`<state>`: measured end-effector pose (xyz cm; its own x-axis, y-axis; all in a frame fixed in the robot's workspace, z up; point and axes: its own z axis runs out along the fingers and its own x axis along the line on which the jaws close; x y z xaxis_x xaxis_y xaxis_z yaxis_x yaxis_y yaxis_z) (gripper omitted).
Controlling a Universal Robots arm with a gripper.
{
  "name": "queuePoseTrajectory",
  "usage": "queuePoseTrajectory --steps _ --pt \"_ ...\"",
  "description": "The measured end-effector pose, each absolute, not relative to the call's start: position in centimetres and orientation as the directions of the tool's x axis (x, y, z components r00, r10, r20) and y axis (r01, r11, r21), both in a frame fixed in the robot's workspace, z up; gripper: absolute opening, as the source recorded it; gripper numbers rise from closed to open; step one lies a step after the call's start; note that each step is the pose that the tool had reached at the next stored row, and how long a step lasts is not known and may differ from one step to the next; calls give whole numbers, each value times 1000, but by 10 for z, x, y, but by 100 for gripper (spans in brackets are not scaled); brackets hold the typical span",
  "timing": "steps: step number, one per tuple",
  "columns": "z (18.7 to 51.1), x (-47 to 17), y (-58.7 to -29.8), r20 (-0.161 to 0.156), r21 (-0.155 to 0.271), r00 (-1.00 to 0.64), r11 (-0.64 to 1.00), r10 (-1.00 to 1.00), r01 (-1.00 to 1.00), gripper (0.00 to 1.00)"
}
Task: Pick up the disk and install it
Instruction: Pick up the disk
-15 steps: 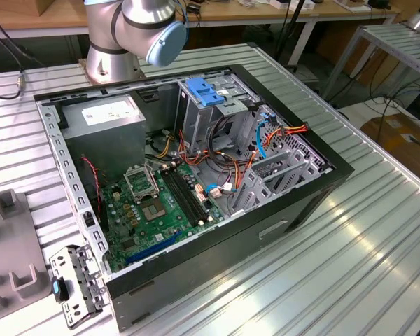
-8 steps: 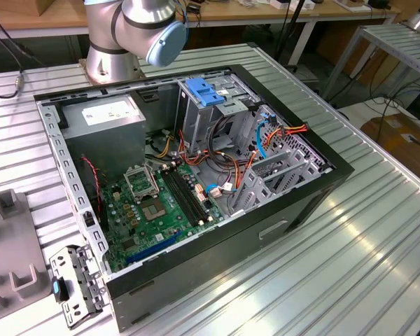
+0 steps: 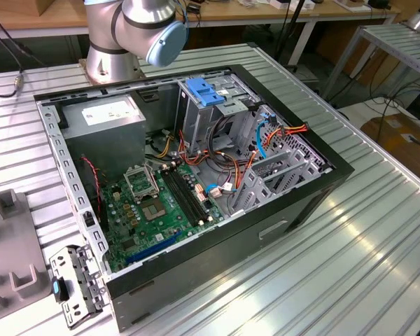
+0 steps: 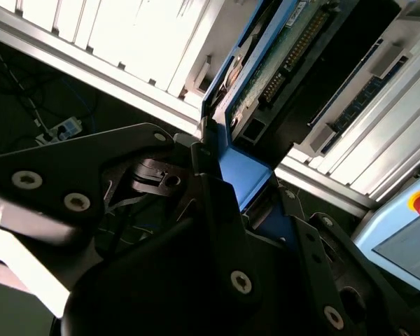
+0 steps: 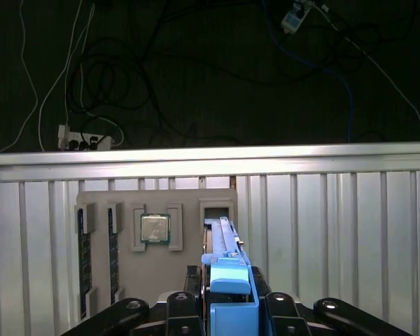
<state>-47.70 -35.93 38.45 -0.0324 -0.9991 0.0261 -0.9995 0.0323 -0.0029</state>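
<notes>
My gripper [image 5: 227, 302] is clamped on the disk [image 5: 229, 276]. The drive stands on edge with a finger [image 4: 213, 196] against each side, pressed onto its blue rails. In the second wrist view its green circuit-board face [image 4: 266, 77] is turned toward the camera.

The disk is over the grey tray [image 5: 126, 199], and its far end reaches the tray's open pocket [image 5: 217, 210]. I cannot tell whether that end touches the pocket or hangs just clear of it. Just beside the pocket, in its own tray recess, sits the processor chip [image 5: 155, 228]. Beyond the chip, along the tray's far side, lie two memory sticks [image 5: 84, 259].

In the exterior view the open computer case [image 3: 266, 231] lies near the tray, on the exterior view's right of it.
</notes>
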Motion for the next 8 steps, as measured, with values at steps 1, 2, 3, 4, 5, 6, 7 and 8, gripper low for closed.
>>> queuePoseTrajectory --steps 1,2,3,4,5,6,7,8 --pt "385 -477 -359 26 -3 -32 32 -999 -999 37" --pt "386 -477 -359 26 -3 -32 32 -999 -999 37" --pt "386 -477 -359 26 -3 -32 32 -999 -999 37" --pt "386 -477 -359 26 -3 -32 32 -999 -999 37" --pt "387 -477 -359 26 -3 -32 32 -999 -999 37" --pt "388 -477 -359 26 -3 -32 32 -999 -999 37" --pt "388 -477 -359 26 -3 -32 32 -999 -999 37" --pt "389 -477 -359 26 -3 -32 32 -999 -999 37"
